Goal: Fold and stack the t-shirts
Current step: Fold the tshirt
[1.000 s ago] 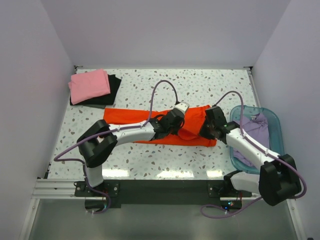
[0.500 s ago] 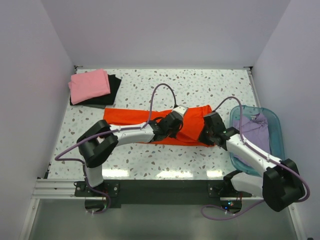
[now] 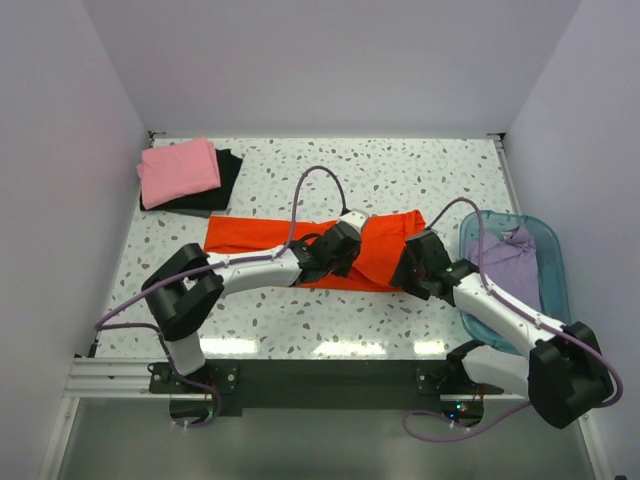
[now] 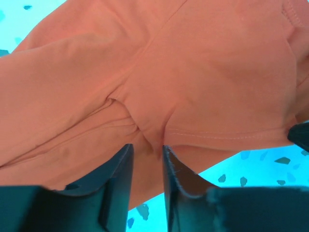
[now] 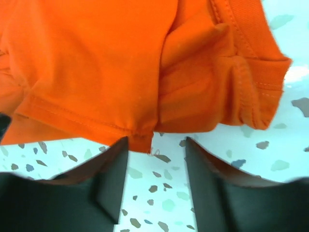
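The orange-red shirt [image 3: 255,235] lies flat on the speckled table [image 3: 400,170] as a long band. Its right end stops just left of the blue basket [image 3: 545,232] and the rest stretches away from the basket across the middle of the table. The cloth is plain, with stitched hems showing in both wrist views.

The lavender shirt [image 3: 505,262] sits crumpled inside the basket. The pink shirt [image 3: 178,170] is folded on top of the black shirt [image 3: 228,178], well apart from the basket, far to its left and further back.

The left gripper [image 3: 345,250] hangs over the band's basket-side half. In its wrist view the left gripper [image 4: 147,147] has its jaws parted by a narrow gap; a ridge of the orange-red shirt [image 4: 203,72] runs up to that gap, but nothing is clearly pinched.

The right gripper [image 3: 412,262] is just left of the basket, at the near edge of the band. In its own view the right gripper [image 5: 157,145] stands about half open and holds nothing — bare table shows between the fingers, and the hem of the orange-red shirt [image 5: 96,58] lies just past the tips, a ribbed edge bunched beside it.
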Available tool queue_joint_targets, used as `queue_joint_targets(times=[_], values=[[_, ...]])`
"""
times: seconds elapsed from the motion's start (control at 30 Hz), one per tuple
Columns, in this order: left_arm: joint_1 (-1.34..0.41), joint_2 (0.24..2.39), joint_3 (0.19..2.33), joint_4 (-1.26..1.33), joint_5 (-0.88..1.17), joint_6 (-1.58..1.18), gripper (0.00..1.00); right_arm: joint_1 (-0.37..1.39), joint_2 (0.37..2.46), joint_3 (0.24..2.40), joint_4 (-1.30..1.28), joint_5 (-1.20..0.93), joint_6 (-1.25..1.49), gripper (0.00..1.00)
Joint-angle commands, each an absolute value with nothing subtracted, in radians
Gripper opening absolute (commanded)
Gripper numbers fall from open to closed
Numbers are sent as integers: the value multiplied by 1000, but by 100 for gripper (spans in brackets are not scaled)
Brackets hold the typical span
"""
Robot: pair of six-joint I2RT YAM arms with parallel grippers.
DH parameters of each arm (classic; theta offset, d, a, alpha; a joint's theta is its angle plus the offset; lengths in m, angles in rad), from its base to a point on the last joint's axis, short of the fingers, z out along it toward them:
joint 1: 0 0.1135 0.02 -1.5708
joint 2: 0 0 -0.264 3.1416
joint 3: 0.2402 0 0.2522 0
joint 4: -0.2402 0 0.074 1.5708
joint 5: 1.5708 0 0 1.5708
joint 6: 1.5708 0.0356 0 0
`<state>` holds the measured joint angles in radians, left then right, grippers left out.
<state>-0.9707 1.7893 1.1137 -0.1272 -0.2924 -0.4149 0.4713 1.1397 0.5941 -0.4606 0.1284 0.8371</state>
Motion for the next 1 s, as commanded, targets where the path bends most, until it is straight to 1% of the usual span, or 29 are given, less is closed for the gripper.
queue_joint_targets(times=[0.0,0.03,0.07,0.13,0.17,0.23,0.3,0.37,0.57,0.7,0.8,0.93,0.97], values=[[-965,1668,1112,-153,-318,-422,40,476,1059,627,-531,207,819,57],[-963,1617,1108,-167,-325,-419,41,476,1017,641,-566,218,809,61],[-957,1597,1108,-182,-337,-422,43,476,1000,670,-575,247,802,63],[-896,1579,1135,-266,-345,-448,41,476,996,710,-590,265,792,57],[-867,1588,1147,-297,-354,-456,40,476,1034,759,-592,290,784,55],[-789,1649,1193,-400,-365,-462,37,476,1104,811,-580,285,766,54],[-759,1684,1215,-442,-455,-459,35,476,1231,889,-565,287,755,54],[-741,1729,1213,-474,-472,-462,34,476,1349,943,-535,276,753,54],[-670,1782,1088,-463,-492,-505,26,469,1554,1026,-497,324,738,54],[-669,1789,1025,-451,-479,-547,21,437,1681,1069,-473,318,726,54],[-669,1773,970,-428,-451,-575,19,407,1773,1117,-453,287,710,54],[-670,1709,907,-396,-404,-626,18,385,1913,1250,-488,265,660,54],[-672,1695,878,-384,-362,-636,18,384,1972,1325,-503,265,651,54]])
